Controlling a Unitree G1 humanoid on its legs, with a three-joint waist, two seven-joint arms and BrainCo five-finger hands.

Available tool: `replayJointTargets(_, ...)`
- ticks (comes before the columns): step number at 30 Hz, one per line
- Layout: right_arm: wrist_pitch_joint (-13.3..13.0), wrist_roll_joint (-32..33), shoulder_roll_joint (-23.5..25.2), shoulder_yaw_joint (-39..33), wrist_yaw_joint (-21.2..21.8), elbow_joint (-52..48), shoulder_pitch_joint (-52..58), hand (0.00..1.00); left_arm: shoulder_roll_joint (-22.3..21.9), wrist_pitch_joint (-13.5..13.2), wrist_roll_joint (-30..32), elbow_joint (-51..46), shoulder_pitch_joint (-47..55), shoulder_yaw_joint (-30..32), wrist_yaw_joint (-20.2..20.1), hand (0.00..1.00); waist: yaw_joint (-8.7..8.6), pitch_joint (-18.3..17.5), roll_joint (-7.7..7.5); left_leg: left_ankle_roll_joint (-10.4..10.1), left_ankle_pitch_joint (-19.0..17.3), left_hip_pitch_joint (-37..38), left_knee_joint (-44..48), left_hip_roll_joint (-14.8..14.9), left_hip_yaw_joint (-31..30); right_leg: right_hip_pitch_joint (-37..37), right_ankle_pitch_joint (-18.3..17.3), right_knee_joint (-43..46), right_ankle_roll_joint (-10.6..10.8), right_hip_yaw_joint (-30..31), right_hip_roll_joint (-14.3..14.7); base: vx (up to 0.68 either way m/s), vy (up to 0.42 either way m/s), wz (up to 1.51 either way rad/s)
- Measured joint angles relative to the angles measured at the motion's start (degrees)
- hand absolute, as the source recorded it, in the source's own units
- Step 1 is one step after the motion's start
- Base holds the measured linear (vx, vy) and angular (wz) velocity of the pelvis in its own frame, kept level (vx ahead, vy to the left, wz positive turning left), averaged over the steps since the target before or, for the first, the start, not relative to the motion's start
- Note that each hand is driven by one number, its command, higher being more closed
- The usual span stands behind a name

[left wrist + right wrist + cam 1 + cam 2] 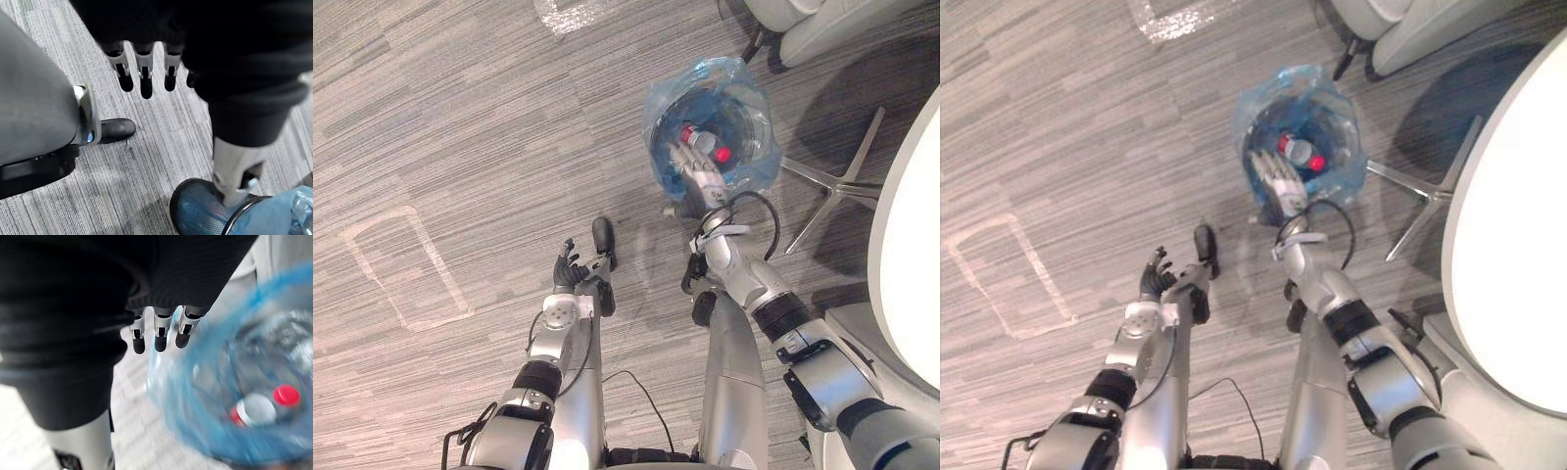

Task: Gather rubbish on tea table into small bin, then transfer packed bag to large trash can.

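1. Looking down on the floor (460,147), grey carpet with fine streaky ribbing, flat throughout.
2. Catching the curved edge of a smooth white table (913,245) at the right, rounded in outline.
3. Passing over slim silver legs (837,186) of a star-shaped base, splaying flat on the carpet just beside the bin.
4. Finding the small bin (188,210), round and dark-rimmed with a mesh wall, standing upright on the carpet and lined with a crinkled, translucent blue bag (658,103) flaring out over its rim.
5. Seeing the right robot hand (697,168) hovering over the near rim of the bin, arm stretched forward, fingers straight and side by side, clasping nothing.
6. Seeing the left robot hand (573,269) hanging low above the carpet, well apart from the bin, fingers loosely extended, likewise empty.
7. Spotting the rubbish lying inside the bag: a clear bottle (697,139) with a red band and a round red cap (722,155), just past the right fingertips.
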Motion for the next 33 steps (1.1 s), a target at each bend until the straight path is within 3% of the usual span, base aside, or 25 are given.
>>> replayJointTargets(14,4.36,-3.05,4.07,-2.31,-1.39,17.71,-5.89,0.00,-0.14,-1.65,-2.32,2.70,-2.61,1.14,2.11,0.00,0.15,-0.01,0.01,-0.31,1.73,-5.42,-0.65,-0.97,-1.57,-5.93,-0.94,3.00,-0.78,-1.21,-1.09,-0.02,-0.018,0.07)
replayJointTargets(15,4.66,-3.04,4.60,-2.57,-1.43,18.86,-6.51,1.00,-0.11,-1.66,-2.36,2.86,-2.80,1.28,2.20,0.00,0.22,-0.01,0.01,-0.32,1.71,-5.98,-0.76,-0.97,-1.68,-6.52,-0.97,3.20,-0.83,-1.32,-1.10,-0.04,-0.022,0.06)
replayJointTargets(20,5.43,-2.98,6.12,-4.18,-1.61,22.85,-7.29,1.00,-0.68,-2.04,-3.48,3.42,-4.00,1.62,2.21,0.00,0.68,0.00,0.01,-0.78,2.97,-7.48,-2.22,-1.20,-1.51,-8.69,-1.39,4.56,-1.14,-1.92,-1.87,-0.04,-0.031,0.16)
replayJointTargets(33,5.70,-2.64,6.18,-5.44,-3.39,22.05,-7.45,1.00,-2.17,-2.36,-4.53,3.03,-4.40,1.54,2.20,0.00,1.35,-0.01,0.01,-0.49,4.52,-8.00,-2.54,-1.12,-1.53,-9.59,-2.22,5.93,-1.44,-2.40,-2.16,-0.02,-0.021,0.04)
